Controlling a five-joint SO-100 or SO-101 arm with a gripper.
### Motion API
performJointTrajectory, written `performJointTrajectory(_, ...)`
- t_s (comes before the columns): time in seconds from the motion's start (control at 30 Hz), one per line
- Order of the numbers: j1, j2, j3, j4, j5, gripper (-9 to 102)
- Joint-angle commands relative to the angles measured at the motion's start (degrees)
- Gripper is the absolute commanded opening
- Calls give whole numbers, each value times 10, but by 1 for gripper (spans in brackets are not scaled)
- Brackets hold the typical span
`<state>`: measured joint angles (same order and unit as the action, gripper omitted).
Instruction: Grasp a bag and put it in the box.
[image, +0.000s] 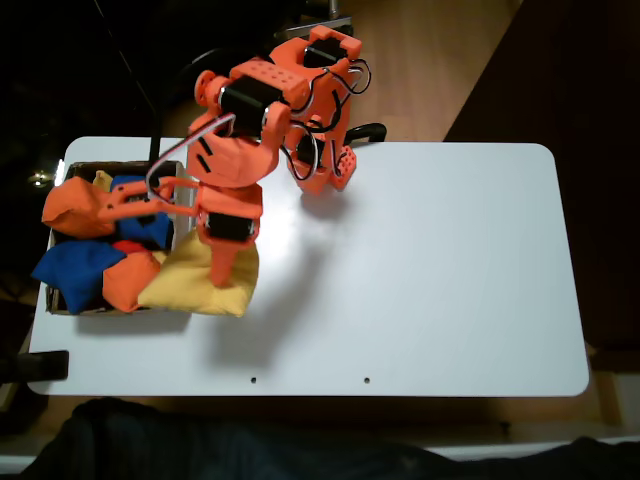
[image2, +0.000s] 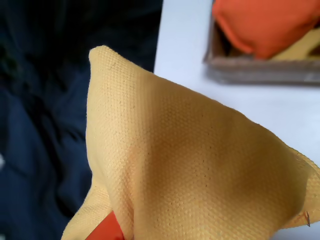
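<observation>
**Bag held up near the box's right wall, claw on top of it**

Bag (image: 205, 285): yellow, soft, held up above the white table (image: 430, 270), its left edge overlapping the right wall of the box (image: 62, 300) in the fixed view. In the wrist view the bag (image2: 190, 170) sits very close to the lens, one corner peaked upward, so the fabric looks bunched and lifted there.

Claw (image: 222, 272): holds the bag's upper middle in the fixed view. An orange finger (image2: 107, 231) shows at the bottom of the wrist view with cloth wrapped round it. My reading is that the claw is pinching the bag; the jaw gap itself is hidden by fabric.

Relation that matters: the box lies to the left of the claw in the fixed view, just beside it. The move left to make is short, leftward and over the low wall.

Box contents: orange bags (image: 78, 212) and blue bags (image: 75, 268), piled and spilling over the walls. Free room looks scarce; the yellow bag would likely land on top of the heap and could slide back out.
</observation>
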<state>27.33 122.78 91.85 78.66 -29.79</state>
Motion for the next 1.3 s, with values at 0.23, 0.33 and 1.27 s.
performJointTrajectory(0.23, 91, 63, -16, -4, 9, 0)
performJointTrajectory(0.33, 120, 63, -16, -11, 13, 0)
performJointTrajectory(1.27, 322, -43, -18, -104, 18, 0)
